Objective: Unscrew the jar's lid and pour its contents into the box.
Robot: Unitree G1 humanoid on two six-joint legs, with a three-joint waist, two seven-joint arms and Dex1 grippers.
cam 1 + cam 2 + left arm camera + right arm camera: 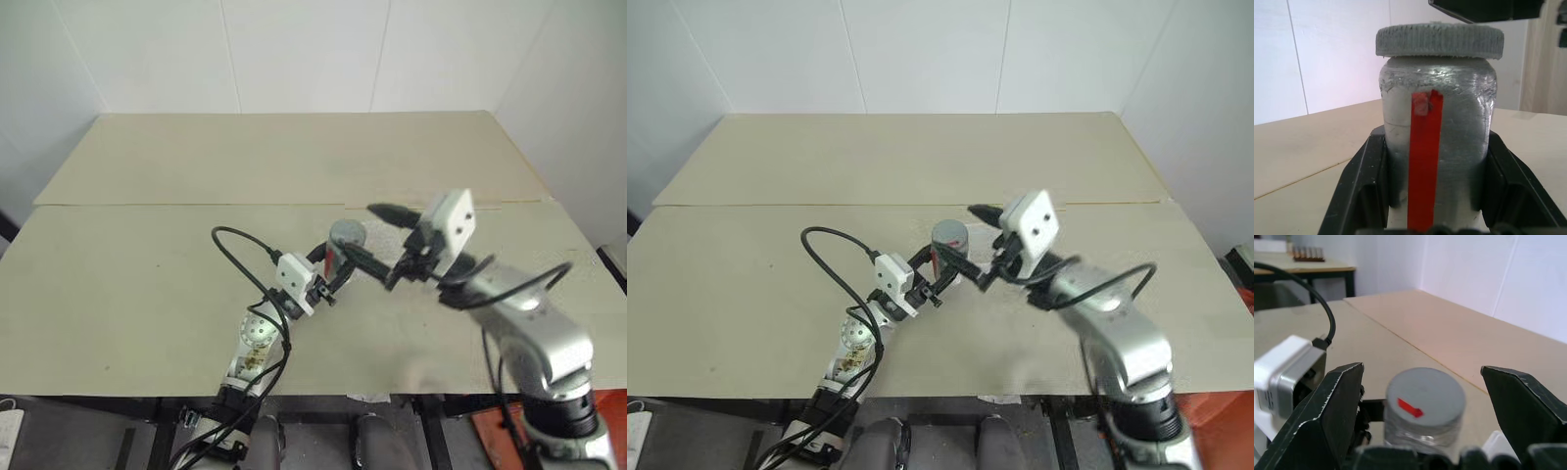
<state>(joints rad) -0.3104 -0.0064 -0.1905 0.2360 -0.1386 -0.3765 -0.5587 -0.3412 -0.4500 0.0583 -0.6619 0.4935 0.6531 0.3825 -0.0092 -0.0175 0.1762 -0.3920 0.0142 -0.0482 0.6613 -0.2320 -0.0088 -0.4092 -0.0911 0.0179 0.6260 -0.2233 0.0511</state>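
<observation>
Left wrist view shows the left tool [1437, 196] pinching the jar [1437, 142] upright above the counter [147, 284], bracing it against twisting. The right tool [1422, 431] is spread wide, apart from the lid [1425, 399], probably regripping.

A pale beige table [196, 284], its top divided by a straight seam running from the left edge to the right edge, stands pushed into a corner formed by white panelled walls [294, 54]. Thin vertical joints mark the wall panels behind the far edge. In the right wrist view, a second table [1312, 265] on dark legs stands farther off, with a row of small brown items on it. Lighting is even and diffuse.
</observation>
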